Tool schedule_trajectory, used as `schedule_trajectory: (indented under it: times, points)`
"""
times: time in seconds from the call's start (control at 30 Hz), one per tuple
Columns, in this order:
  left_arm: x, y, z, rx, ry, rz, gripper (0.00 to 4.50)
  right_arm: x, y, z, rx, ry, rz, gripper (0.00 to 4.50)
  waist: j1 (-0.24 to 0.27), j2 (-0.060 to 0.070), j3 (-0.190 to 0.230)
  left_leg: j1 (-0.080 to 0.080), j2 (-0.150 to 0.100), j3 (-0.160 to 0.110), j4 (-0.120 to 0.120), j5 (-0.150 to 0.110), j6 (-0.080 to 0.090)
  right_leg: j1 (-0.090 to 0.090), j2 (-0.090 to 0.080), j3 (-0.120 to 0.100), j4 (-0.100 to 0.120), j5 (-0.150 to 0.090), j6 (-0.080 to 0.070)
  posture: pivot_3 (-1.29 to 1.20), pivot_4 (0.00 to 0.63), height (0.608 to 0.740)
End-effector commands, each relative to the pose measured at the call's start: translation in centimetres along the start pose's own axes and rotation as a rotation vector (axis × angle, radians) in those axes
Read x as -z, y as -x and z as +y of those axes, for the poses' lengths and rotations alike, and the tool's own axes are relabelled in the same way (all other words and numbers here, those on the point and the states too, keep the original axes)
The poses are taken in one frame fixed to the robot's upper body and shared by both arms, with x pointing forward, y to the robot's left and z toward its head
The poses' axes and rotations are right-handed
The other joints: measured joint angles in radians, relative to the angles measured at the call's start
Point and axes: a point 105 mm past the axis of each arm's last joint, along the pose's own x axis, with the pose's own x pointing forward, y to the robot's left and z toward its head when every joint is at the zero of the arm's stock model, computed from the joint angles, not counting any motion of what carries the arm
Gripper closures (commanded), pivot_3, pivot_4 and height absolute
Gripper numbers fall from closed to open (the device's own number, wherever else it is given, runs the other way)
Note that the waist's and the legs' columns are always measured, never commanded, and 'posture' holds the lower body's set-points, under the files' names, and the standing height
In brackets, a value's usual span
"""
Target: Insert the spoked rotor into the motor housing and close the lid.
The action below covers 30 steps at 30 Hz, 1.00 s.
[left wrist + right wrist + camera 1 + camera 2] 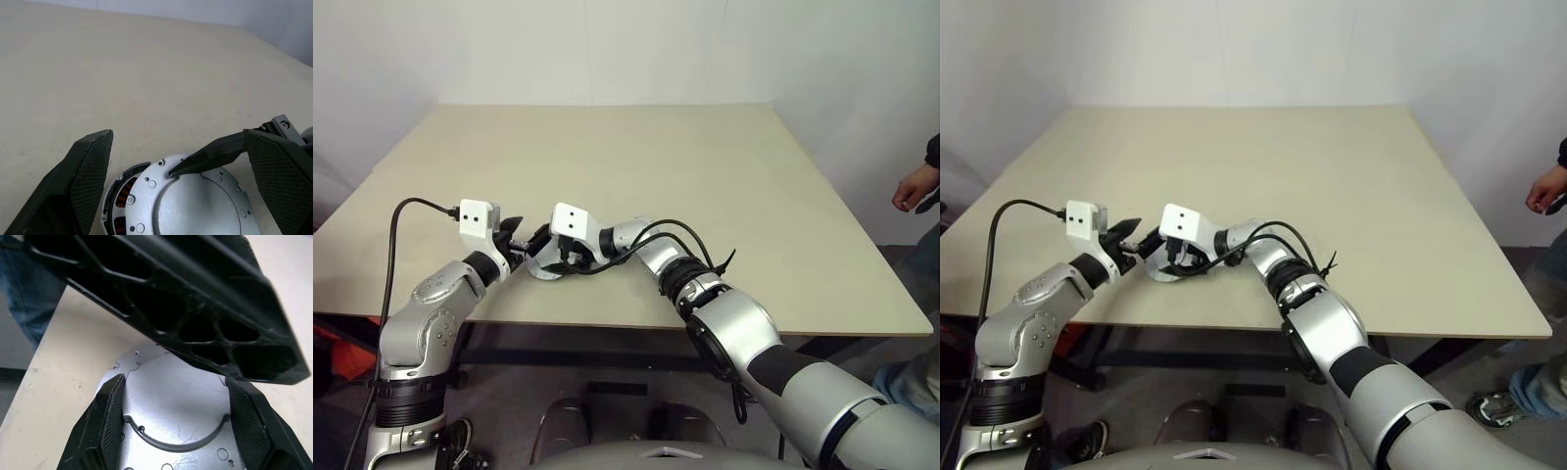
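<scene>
The motor housing [122,196] sits on the table near its front edge, with copper windings showing at one side. A flat silver-grey round plate with small holes, which I take for the lid [195,205], lies over it, shifted a little off centre. My right gripper [174,378] reaches in from the right and is shut on the lid [171,401], one finger on each side of its raised round middle. My left gripper [178,134] stands open just to the left, its fingers wide apart above the housing and holding nothing. The spoked rotor is hidden.
The beige table [636,166] stretches bare behind the grippers. Its front edge runs just below the parts. A person's hand [913,186] hangs beyond the table's right edge. Black cables loop over both forearms.
</scene>
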Motion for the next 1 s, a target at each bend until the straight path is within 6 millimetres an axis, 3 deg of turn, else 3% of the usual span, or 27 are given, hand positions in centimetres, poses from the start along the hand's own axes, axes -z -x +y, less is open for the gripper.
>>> schedule_trajectory:
  times: [0.03,0.2,0.6,0.77,1.0]
  points:
    - [-1.4,0.2,-0.6,0.013,-0.032,-0.054,0.00,-1.5,0.1,-1.7,0.076,-0.007,-0.024,1.37,0.001,0.000,0.000,0.000,0.000,0.000,0.000,0.000,0.000,0.000,0.000,0.000,0.000,0.000,0.000,0.00,0.000,0.740]
    - [-1.5,0.0,-0.5,0.015,-0.033,-0.054,0.00,0.6,1.0,-2.9,0.180,-0.147,0.040,1.37,0.005,0.000,0.000,0.001,0.000,0.000,0.000,0.000,0.000,0.002,0.000,0.000,0.000,0.000,0.000,0.00,0.000,0.740]
    - [-1.7,-0.1,-0.3,0.011,-0.037,-0.056,0.00,5.2,4.0,-3.6,0.307,-0.322,0.119,1.37,0.032,0.000,0.000,0.000,0.002,0.005,0.000,0.000,0.000,0.011,-0.001,0.007,0.000,-0.003,0.005,0.00,0.000,0.740]
    - [-1.6,-0.2,-0.4,0.017,-0.035,-0.053,0.00,5.8,3.9,-3.2,0.313,-0.329,0.137,1.37,0.033,0.001,0.000,0.006,0.007,0.014,0.000,0.000,-0.001,0.022,-0.002,0.009,-0.001,-0.008,0.015,0.00,0.000,0.740]
    - [-1.6,-0.2,-0.2,0.010,-0.036,-0.053,0.00,5.6,3.4,-2.9,0.295,-0.325,0.145,1.37,0.032,0.001,0.000,0.006,0.007,0.014,0.000,0.000,-0.001,0.024,-0.003,0.010,-0.001,-0.009,0.016,0.00,0.000,0.740]
